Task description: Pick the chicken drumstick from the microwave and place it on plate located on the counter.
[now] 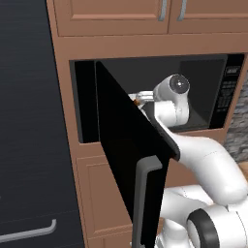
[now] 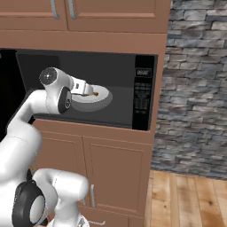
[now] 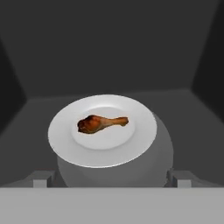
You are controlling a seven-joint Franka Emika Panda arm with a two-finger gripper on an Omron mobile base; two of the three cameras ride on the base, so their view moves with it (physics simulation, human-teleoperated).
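Chicken drumstick (image 3: 102, 124) lies at the middle of a white dish (image 3: 61, 140) that rests on the floor of the microwave (image 2: 142, 66), whose black door (image 1: 123, 160) is swung wide open toward the left base camera. In the hand view the drumstick's long axis runs across the picture, the fat meaty end to the left and the thin bone end to the right, so it lies crosswise to the line along which the tool (image 3: 111, 179) looks. The tool sits just inside the cavity mouth with the dish straight ahead of it and lower, the drumstick near but clearly apart from the finger tips (image 3: 40, 180), which rise wide apart at the bottom corners of that view. Its jaws stand fully spread and hold nothing. From the right base view the hand (image 2: 84, 88) hovers over the near rim of the dish. Judging from this, the coming move is a short advance forward and down, and the spread jaws would need to straddle the drumstick across its narrow width, which may call for a turn of the wrist.
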